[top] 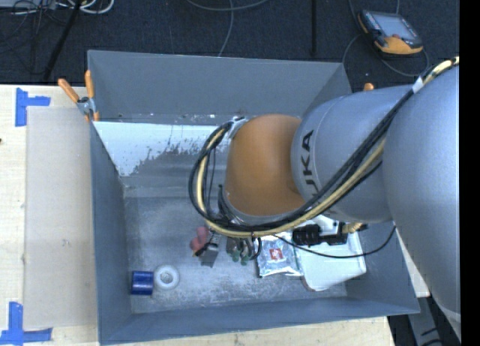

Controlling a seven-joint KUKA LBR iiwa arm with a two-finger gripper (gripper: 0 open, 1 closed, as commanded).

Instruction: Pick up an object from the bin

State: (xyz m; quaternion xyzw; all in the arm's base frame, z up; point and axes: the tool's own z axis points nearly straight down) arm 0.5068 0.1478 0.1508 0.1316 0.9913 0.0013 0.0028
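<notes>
Camera view: gripper (pixel 238 250) sits low in the bin (pixel 150 187), lower middle of the frame, tucked under the arm's orange cover (pixel 259 164). Whether the pincer is spread or pressed together I cannot tell, as the cover and cables (pixel 204 179) hide most of it.

Nothing can be seen held. Nearest candidates are a small reddish piece (pixel 201 242) just left of the gripper on the bin floor and a silver foil packet (pixel 277 258) just right of it. The packet partly overlaps a white flat item (pixel 337 271) toward the lower right. A blue cylinder (pixel 141 282) and white ring (pixel 166 278) lie touching, well apart in the lower left.

Risks, as a judgement:
- The gripper lies between two things, so closing could catch neither, or only clip an edge.
- The flat, slick packet may slide or buckle instead of lifting, or drag the white item with it.
- The small reddish piece may get nudged away.
- The cables hang close to the items and could snag.
</notes>
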